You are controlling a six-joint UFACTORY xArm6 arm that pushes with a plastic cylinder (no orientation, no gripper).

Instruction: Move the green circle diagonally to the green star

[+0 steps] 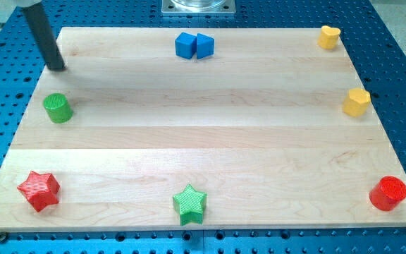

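Note:
The green circle (58,108), a short cylinder, stands near the board's left edge, a bit above mid-height. The green star (189,204) lies near the bottom edge, slightly left of centre, far below and to the right of the circle. My tip (57,68) rests on the board near the top left corner, just above the green circle and apart from it. The dark rod slants up to the view's top left.
A red star (39,190) lies at the bottom left. A blue cube and blue wedge (194,46) sit together at the top centre. Two yellow blocks stand at the top right (329,36) and right edge (357,102). A red cylinder (388,193) is at the bottom right.

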